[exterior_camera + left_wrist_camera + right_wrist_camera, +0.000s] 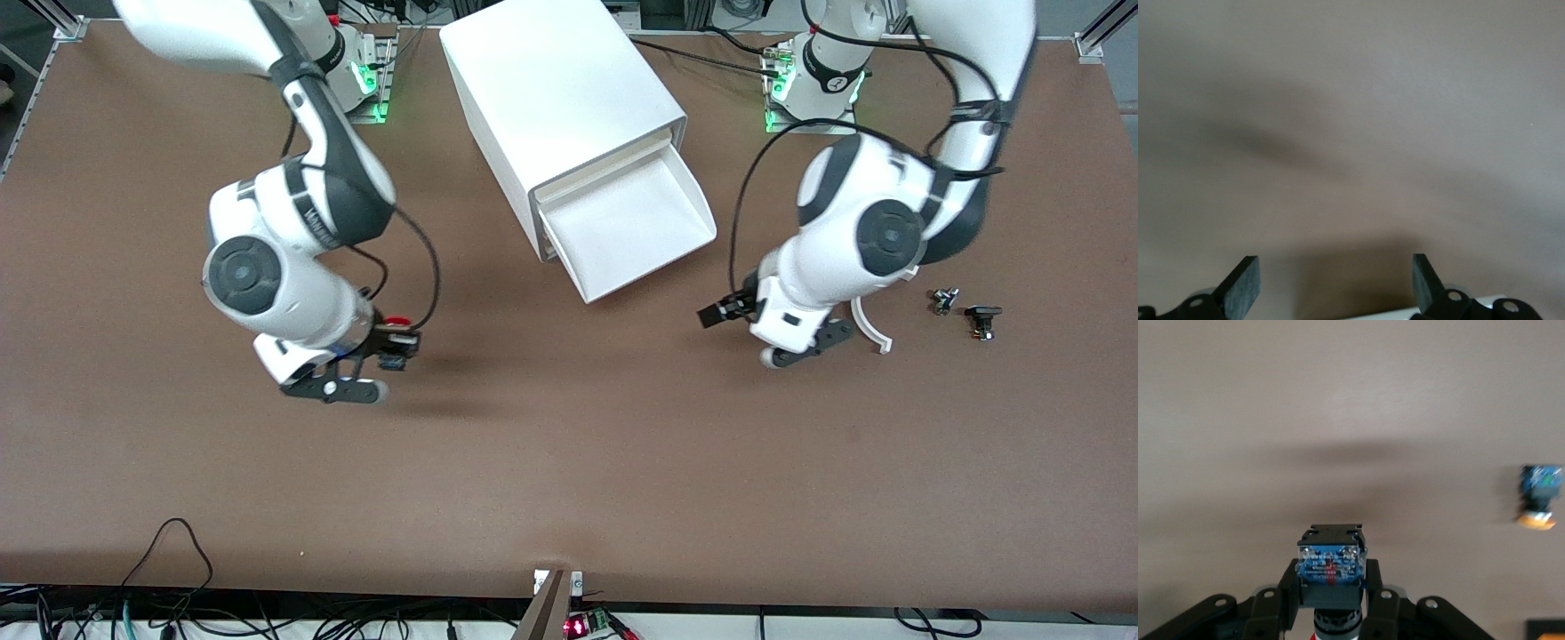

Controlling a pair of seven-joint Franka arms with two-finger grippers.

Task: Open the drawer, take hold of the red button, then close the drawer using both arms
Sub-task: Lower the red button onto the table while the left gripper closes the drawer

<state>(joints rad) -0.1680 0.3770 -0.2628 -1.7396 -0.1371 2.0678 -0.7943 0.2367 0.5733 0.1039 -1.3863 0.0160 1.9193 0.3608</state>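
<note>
The white cabinet [560,98] stands at the table's middle with one drawer [653,258] pulled out; the tray looks empty. My right gripper [397,342] hangs over bare table toward the right arm's end and is shut on the button [398,321]. In the right wrist view the button's black-and-blue body [1331,563] sits between the fingers [1289,587], red cap toward the wrist. My left gripper [729,307] is open and empty, well above the table beside the drawer's front corner. The left wrist view shows its fingertips [1245,283] wide apart over brown table.
A second button with an orange cap [1540,495] and an orange box's edge [1546,630] show in the right wrist view. A white curved piece [869,329] and two small dark parts [944,300] [982,320] lie near the left arm. Cables hang along the table's near edge.
</note>
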